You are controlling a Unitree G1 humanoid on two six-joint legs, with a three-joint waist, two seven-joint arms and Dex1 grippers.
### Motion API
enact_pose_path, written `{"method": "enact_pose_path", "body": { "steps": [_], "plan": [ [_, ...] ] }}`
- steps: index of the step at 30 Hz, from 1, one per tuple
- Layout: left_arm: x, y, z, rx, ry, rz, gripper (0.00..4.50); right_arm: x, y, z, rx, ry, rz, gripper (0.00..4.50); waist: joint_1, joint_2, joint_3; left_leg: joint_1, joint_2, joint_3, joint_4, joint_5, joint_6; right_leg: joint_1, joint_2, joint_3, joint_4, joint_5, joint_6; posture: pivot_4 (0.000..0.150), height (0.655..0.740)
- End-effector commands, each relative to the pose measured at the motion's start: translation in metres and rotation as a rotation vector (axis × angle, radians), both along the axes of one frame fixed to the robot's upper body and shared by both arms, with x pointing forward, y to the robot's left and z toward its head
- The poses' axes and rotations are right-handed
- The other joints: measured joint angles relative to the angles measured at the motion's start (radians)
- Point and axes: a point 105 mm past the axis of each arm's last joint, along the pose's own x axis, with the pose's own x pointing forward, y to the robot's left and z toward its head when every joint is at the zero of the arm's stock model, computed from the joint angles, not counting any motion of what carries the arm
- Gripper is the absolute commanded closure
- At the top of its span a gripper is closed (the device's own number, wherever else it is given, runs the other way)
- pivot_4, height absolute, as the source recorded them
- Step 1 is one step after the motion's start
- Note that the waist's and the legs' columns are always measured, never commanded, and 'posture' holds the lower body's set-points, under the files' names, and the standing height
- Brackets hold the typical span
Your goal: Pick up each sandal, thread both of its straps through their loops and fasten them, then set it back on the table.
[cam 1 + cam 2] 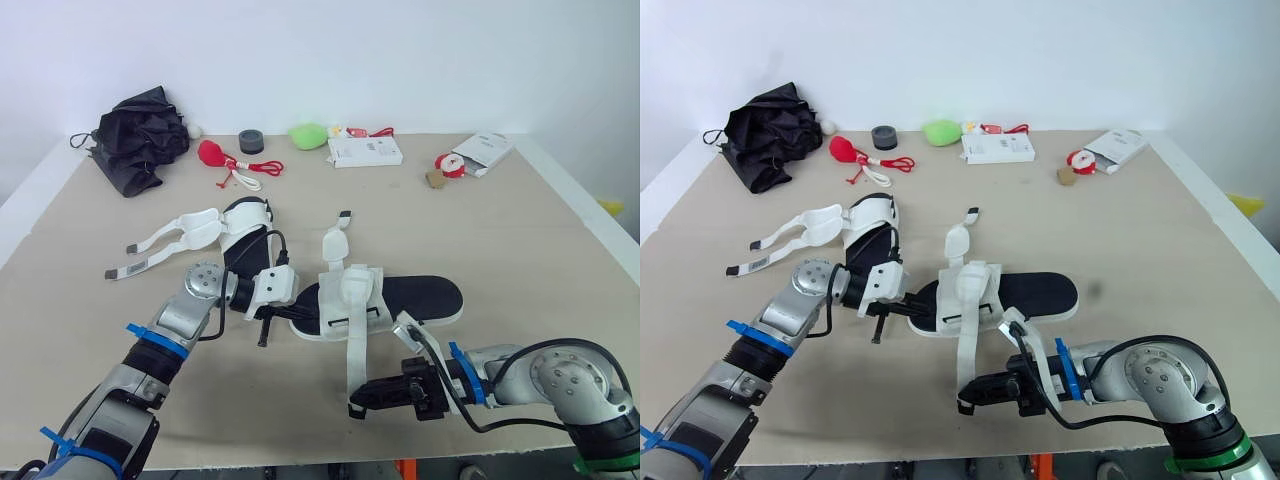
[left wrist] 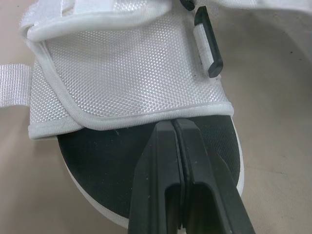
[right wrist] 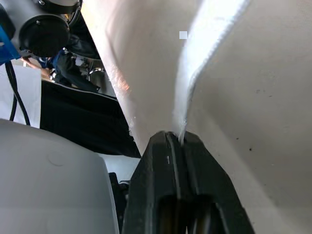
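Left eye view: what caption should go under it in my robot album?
Right gripper pinches the long white strap of the near sandal while the shut left gripper points at its end.

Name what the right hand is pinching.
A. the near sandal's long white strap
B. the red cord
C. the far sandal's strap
A: the right hand is shut on the end of the long white strap, which runs down from the near sandal toward the table's front edge.
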Motion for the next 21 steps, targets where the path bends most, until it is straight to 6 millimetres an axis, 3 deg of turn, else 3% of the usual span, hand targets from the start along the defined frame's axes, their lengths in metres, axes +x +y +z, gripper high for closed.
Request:
{"method": "enact_pose_path", "body": {
  "steps": [1,4,10,21],
  "plan": [
    [-0.008,0.012,-0.033,0.115,0.097,0.019,4.50,0.010,-0.001,0.012,0.017,-0.063,-0.006,4.40,0.000,0.000,0.000,0.000,0.000,0.000,0.000,0.000,0.000,0.000,0.000,0.000,0.000,0.000,0.000,0.150,0.7400],
    [-0.008,0.011,-0.034,0.114,0.098,0.019,4.50,0.012,-0.007,0.025,0.035,-0.095,0.020,4.40,0.000,0.000,0.000,0.000,0.000,0.000,0.000,0.000,0.000,0.000,0.000,0.000,0.000,0.000,0.000,0.150,0.7400],
    [-0.007,0.009,-0.033,0.110,0.100,0.017,4.50,0.009,-0.032,0.074,0.060,-0.197,0.142,4.40,0.000,0.001,0.001,-0.001,0.000,0.000,0.000,0.000,0.000,-0.001,0.000,0.000,0.000,0.000,0.000,0.150,0.7400],
    [-0.009,0.007,-0.035,0.110,0.106,0.009,4.50,0.061,-0.043,0.088,-0.088,-0.331,0.156,4.40,0.000,0.002,0.001,-0.001,0.000,0.001,0.000,0.000,0.000,-0.003,-0.001,0.001,-0.001,-0.003,-0.004,0.150,0.7400]
  ]
}}
